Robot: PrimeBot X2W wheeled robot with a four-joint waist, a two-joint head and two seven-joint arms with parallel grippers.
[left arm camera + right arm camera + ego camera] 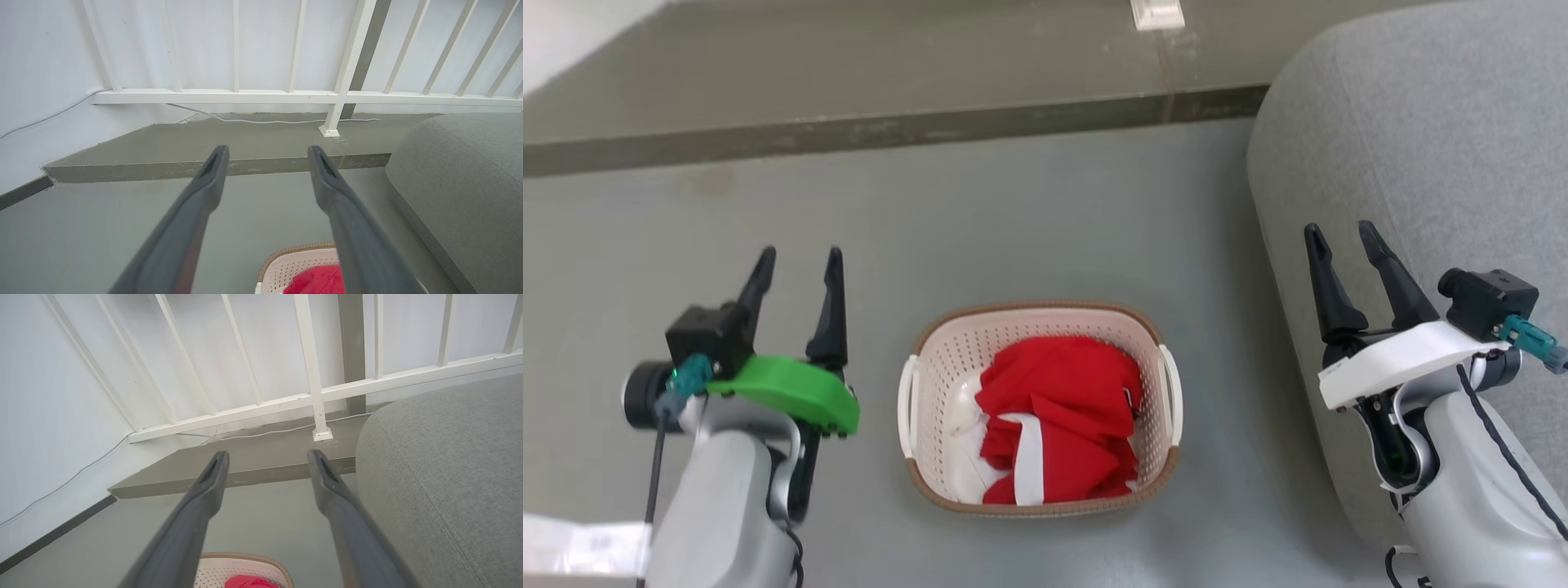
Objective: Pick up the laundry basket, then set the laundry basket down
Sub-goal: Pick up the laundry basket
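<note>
Left hand (800,253) and right hand (1338,229) are both released, fingers apart, and the laundry basket (947,351) with red cloth (1062,392) stands on the floor (1045,229) between them.

You have the laundry basket (956,353) on the floor (1045,220) straight ahead of you, between your two grippers. The left gripper (800,255) hangs to its left and the right gripper (1338,230) to its right, both well apart from it. A heap of clothes (1062,408) lies in the basket. The cushioned seat (1421,147) stands to the basket's right, and in the head view the right gripper's fingers lie over the seat's edge. Beyond the basket a raised step (849,65) runs across. On it stands the railing (261,96), and a cable (265,121) lies along the step below the railing, near the wall (49,61).
</note>
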